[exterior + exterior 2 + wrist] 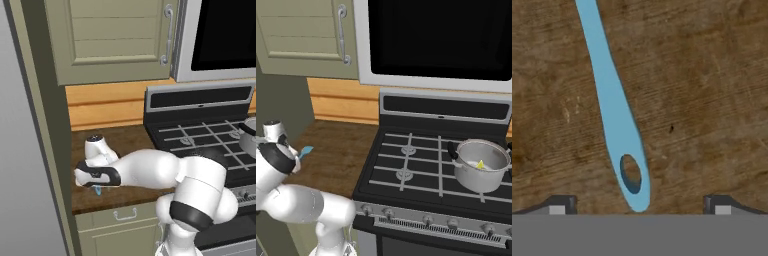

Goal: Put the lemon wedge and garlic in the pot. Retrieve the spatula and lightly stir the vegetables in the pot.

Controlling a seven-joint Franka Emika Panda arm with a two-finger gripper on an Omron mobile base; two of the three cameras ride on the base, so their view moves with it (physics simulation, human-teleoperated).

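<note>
Arm is folded low over the wooden counter (pixel 341 150) left of the stove (pixel 421 165), hand pointing down at the countertop. Gripper (pixel 639 210) is released, jaws spread wide, nothing between them being held. In the hand view the two fingertips (pixel 559 205) sit far apart at the bottom, with the hanging-hole end of the spatula (pixel 614 115) handle lying between them on the wood. Handle runs away from the hand toward the top of that view; blade is out of frame. From the right base view a bit of light blue pokes out just beside the wrist; from the left base view a blue sliver shows under the hand.

Pot (pixel 481 165) sits on a right-hand burner, well apart from the arm. Lemon wedge (pixel 481 164) is inside it. Can't make out the garlic in there, too small to tell.
</note>
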